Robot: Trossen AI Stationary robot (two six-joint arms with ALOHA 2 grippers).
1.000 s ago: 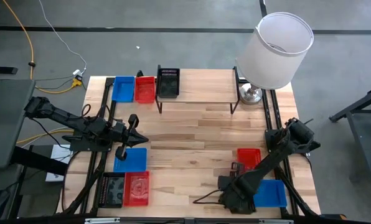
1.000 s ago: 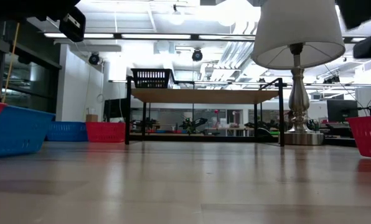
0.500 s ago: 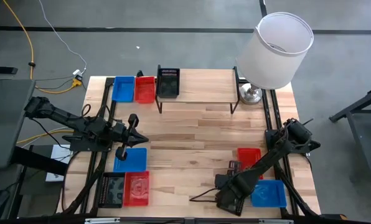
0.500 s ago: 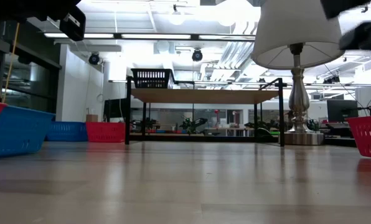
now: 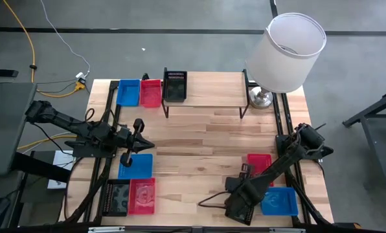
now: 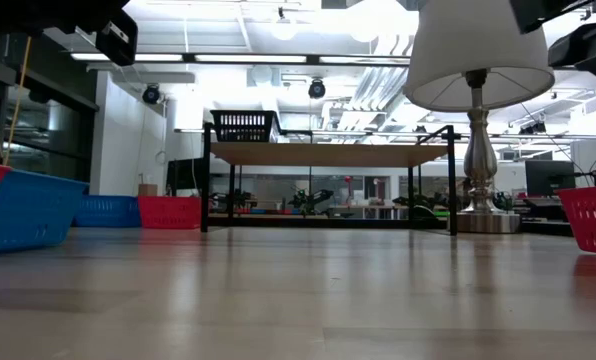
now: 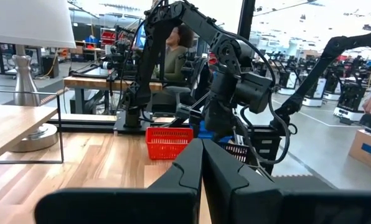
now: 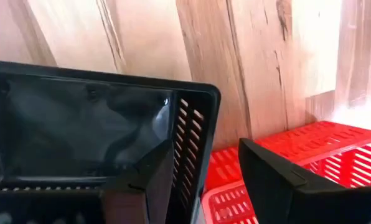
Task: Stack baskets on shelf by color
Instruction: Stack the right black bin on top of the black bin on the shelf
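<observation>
Two dark fingers of the right gripper (image 8: pixel 204 180) are straddling the slotted end wall of a black basket (image 8: pixel 79 130), one finger inside and one outside, spread wide without visibly pinching it. This basket is sitting at the counter's (image 5: pixel 206 139) near right corner, just beside a red basket (image 5: pixel 258 163) and a blue basket (image 5: pixel 280 199). The left gripper (image 5: pixel 138 134) is hovering with its fingers pressed together above another blue basket (image 5: pixel 135 166) on the left side. Near it a black and a red basket are lying side by side. The shelf (image 5: pixel 212 89) at the far edge is carrying one black basket (image 5: pixel 175 85); blue and red ones are resting left of it.
</observation>
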